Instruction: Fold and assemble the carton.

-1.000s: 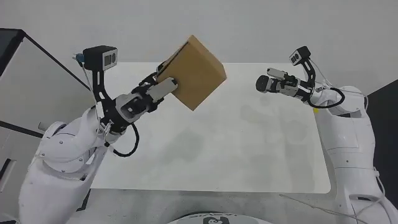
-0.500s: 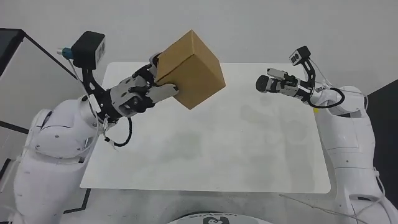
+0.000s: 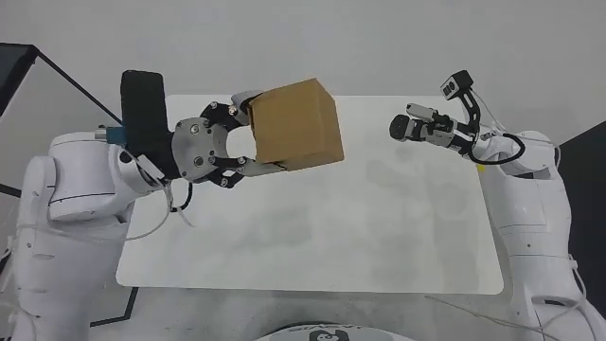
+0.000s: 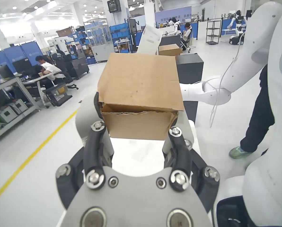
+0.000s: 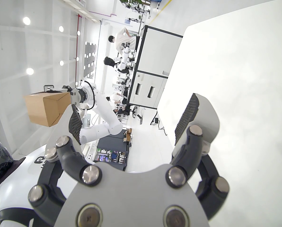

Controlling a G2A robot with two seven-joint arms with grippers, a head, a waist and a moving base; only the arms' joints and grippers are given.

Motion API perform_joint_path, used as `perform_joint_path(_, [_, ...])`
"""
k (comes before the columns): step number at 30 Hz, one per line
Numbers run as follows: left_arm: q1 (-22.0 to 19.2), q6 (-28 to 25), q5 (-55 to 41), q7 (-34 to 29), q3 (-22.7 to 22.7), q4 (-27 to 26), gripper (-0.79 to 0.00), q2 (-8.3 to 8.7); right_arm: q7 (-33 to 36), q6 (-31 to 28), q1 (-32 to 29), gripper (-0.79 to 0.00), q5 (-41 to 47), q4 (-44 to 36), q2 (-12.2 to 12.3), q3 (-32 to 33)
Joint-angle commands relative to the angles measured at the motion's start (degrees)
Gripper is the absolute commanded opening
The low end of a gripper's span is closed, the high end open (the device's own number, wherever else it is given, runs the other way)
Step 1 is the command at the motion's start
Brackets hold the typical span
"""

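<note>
**Three Cameras Around One Table**

The top view looks down from above the arms, far enough to take in the whole table [image 3: 379,237]. The left wrist view sits just behind the left gripper [image 4: 136,124], close on the carton [image 4: 141,81], facing the hall. The right wrist view, rolled sideways behind the right gripper [image 5: 134,114], faces across the table. All three share the carton.

Brown cardboard carton [image 3: 295,123], plain, folded up into a box. Flap edge at the gripped end ragged, not flush. Held slightly tilted above the table [image 3: 379,227], clamped in left gripper [image 3: 248,134].
</note>
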Motion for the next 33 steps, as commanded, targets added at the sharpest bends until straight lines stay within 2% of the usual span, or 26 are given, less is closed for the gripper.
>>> perform_joint_path(1, [-0.46,-2.12,4.67,3.50,-0.03,0.51,-0.785,-0.25,0.00,0.00,0.00,0.000,0.00,0.00,0.00,0.00])
perform_joint_path(3, [-1.11,-2.84,7.63,8.72,0.11,1.07,-0.785,-0.69,0.00,0.00,0.00,0.000,0.00,0.00,0.00,0.00])
perform_joint_path(5, [-1.82,-3.18,9.78,11.13,0.72,0.73,-0.785,-0.93,0.00,0.00,0.00,0.000,0.00,0.00,0.00,0.00])
perform_joint_path(14, [-1.89,-3.46,11.04,10.77,1.00,0.30,-0.785,-0.93,0.00,0.00,0.00,0.000,0.00,0.00,0.00,0.00])
perform_joint_path(15, [-2.37,-5.39,13.36,10.55,0.86,-1.13,-0.785,-0.88,0.00,0.00,0.00,0.000,0.00,0.00,0.00,0.00])
perform_joint_path(17, [-3.91,-5.67,20.76,12.09,0.86,-3.39,-0.785,-0.77,0.00,0.00,0.00,0.000,0.00,0.00,0.00,0.00])
perform_joint_path(20, [-5.73,-5.67,34.82,18.38,1.35,-4.19,-0.785,-0.44,0.00,0.00,0.00,0.000,0.00,0.00,0.00,0.00])
perform_joint_path(21, [-6.16,-5.67,41.84,22.52,1.85,-3.66,-0.785,-0.15,0.00,0.00,0.00,0.000,0.00,0.00,0.00,0.00])
perform_joint_path(23, [-6.13,-5.67,48.24,30.37,1.68,-2.10,-0.785,-0.14,0.00,0.00,0.00,0.000,0.00,0.00,0.00,0.00])
perform_joint_path(26, [-6.74,-4.81,66.16,42.81,2.57,-2.43,-0.785,0.38,0.00,0.00,0.00,0.000,0.00,0.00,0.00,0.00])
perform_joint_path(31, [-4.31,9.58,91.42,64.93,4.15,1.19,-0.785,1.69,0.00,0.00,0.00,0.000,0.00,0.00,0.00,0.00])
perform_joint_path(33, [-2.97,15.92,96.78,71.40,4.19,3.57,-0.785,2.13,0.00,0.00,0.00,0.000,0.00,0.00,0.00,0.00])
